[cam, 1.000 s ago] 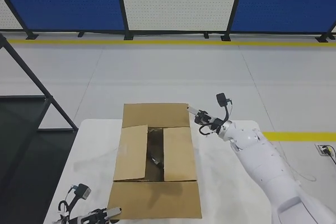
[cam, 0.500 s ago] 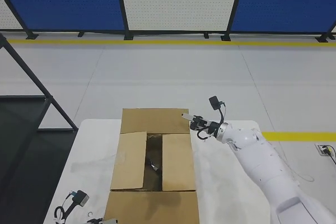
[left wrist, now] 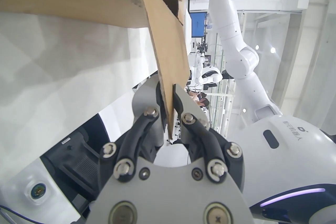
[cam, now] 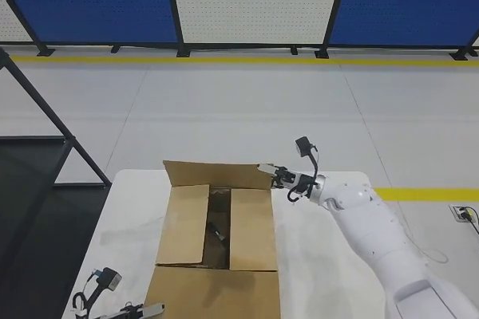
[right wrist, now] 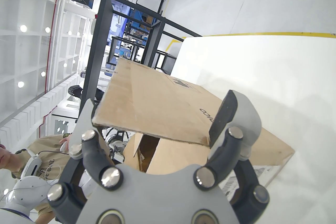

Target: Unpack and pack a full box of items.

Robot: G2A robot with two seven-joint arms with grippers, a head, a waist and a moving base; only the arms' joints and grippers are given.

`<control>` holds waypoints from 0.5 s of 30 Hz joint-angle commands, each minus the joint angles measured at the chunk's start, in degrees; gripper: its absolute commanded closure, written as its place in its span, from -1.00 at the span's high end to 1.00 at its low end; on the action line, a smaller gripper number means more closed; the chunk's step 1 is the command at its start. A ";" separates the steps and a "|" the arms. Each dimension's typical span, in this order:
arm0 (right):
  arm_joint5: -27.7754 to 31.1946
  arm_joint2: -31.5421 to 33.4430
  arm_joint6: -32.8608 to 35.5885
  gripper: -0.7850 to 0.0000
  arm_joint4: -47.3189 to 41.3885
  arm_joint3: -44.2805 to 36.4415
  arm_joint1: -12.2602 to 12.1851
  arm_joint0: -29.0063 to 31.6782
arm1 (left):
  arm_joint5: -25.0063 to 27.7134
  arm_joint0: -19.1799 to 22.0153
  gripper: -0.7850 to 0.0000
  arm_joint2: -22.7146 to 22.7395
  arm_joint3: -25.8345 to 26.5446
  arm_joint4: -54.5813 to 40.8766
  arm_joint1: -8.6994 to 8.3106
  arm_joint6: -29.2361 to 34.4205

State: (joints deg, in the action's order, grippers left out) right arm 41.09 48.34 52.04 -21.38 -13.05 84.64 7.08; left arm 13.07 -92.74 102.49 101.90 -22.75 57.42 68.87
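Observation:
A brown cardboard box stands in the middle of the white table. Its two side flaps lie nearly closed, and a dark gap between them shows items inside. The far flap is tilted upward. My right gripper is at that flap's right corner, open, with the flap's edge lying between its spread fingers. The near flap lies folded outward. My left gripper is shut on its edge, at the left corner.
A black metal rack stands beside the table's left end. Bare table surface lies to the left and right of the box. Beyond the table is open floor with a yellow line.
The far flap has risen from lying flat outward to a tilted-up position as my right gripper moved in toward the box. The box and my left gripper shifted slightly toward the near edge.

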 commanded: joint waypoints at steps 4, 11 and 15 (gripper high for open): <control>1.49 1.41 1.83 1.00 -1.65 0.14 -0.42 0.08 | -0.23 0.18 -1.00 -0.14 -0.24 0.09 -0.17 -0.60; 5.08 3.75 6.07 1.00 -4.90 -1.13 -1.24 0.50 | 0.13 -0.40 1.00 0.81 0.81 -1.53 -0.40 -1.00; 4.84 4.01 6.31 1.00 -4.56 -3.83 -1.85 1.13 | 2.29 -1.45 1.00 1.89 2.01 -2.33 -0.57 0.16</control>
State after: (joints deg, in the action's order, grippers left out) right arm 45.96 52.36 58.41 -26.14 -16.14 82.95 8.00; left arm 14.61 -93.91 104.06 103.71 -24.95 56.89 68.81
